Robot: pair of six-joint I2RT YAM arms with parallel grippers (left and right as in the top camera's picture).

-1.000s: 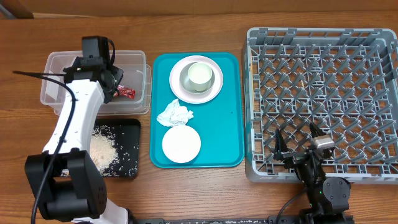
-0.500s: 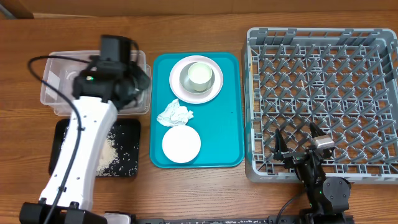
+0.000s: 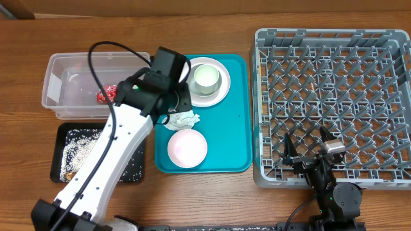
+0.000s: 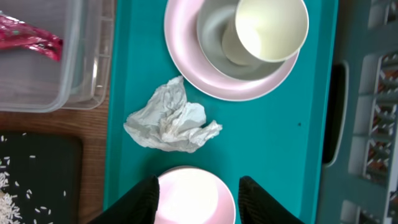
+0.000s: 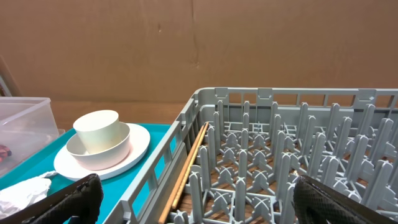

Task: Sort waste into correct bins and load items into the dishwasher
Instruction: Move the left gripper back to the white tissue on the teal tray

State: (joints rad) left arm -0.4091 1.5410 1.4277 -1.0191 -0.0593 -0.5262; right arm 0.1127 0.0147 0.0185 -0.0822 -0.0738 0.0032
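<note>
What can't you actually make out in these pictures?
1. Overhead: the left arm covers part of the napkin and the tray's left side.
2. Left wrist: the small dish is cut off by the bottom edge, and the red wrapper by the left edge.
3. Right wrist: the wooden stick in the rack runs out at the bottom edge, so its lower end is unseen.

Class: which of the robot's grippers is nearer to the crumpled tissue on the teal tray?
Left. The left gripper hangs open above the tray, close beside the crumpled tissue. The right gripper sits at the dish rack's near edge, well away from it.
</note>
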